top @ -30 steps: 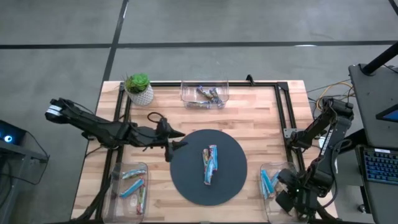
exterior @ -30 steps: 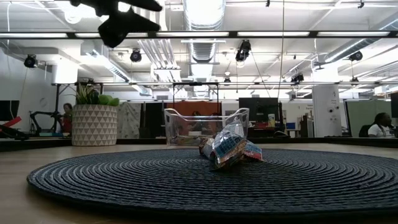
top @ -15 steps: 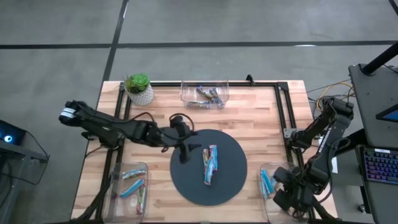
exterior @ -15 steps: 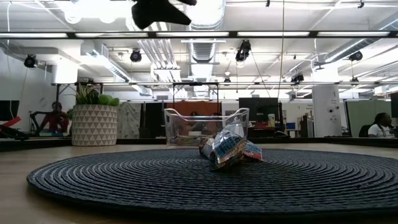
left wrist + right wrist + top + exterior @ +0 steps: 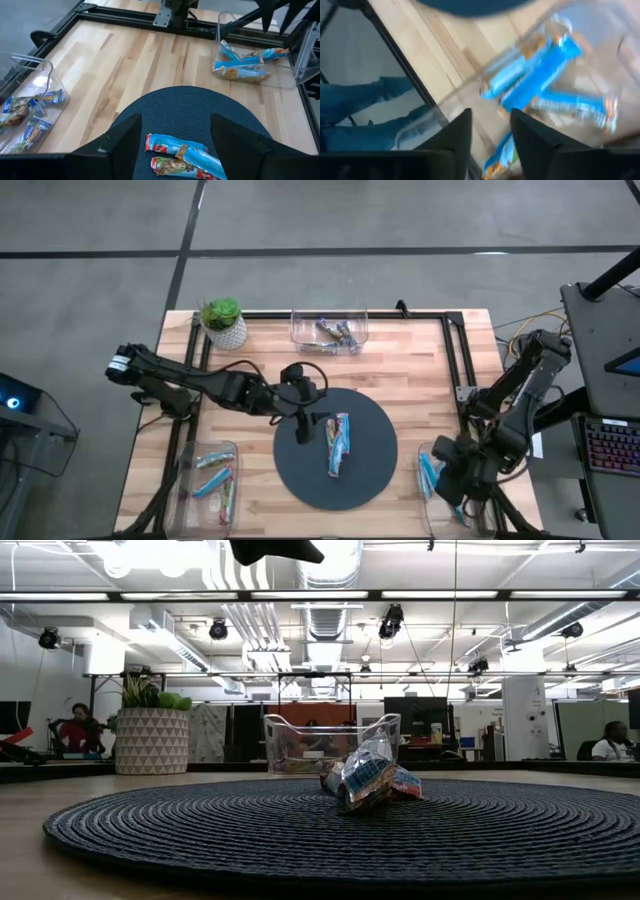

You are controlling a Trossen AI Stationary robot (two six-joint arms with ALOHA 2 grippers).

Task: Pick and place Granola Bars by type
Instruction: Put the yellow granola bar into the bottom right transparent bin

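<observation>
A small heap of granola bars (image 5: 338, 445) lies on the dark round mat (image 5: 370, 480): blue wrappers (image 5: 175, 145) across a green and red-brown one (image 5: 170, 166). In the low view the heap (image 5: 368, 780) rests on the mat's middle. My left gripper (image 5: 304, 427) hangs open over the mat's left part, short of the heap. Its fingers (image 5: 120, 142) stand wide apart above the mat in the left wrist view. My right gripper (image 5: 450, 480) is open and empty above the right bin of blue bars (image 5: 535, 75).
Three clear bins stand around the mat. The near-left bin (image 5: 205, 480) holds mixed bars, the far bin (image 5: 328, 330) holds darker ones, and the near-right bin (image 5: 432, 472) holds blue ones. A potted plant (image 5: 223, 322) stands at the far left corner. A black frame (image 5: 455, 350) runs along the table's edges.
My left gripper has travelled toward the table's right, from beside the mat's left edge to over the mat, closer to the heap of bars, staying open. My right gripper has shifted a little toward the far left over the right bin. The bars have not moved.
</observation>
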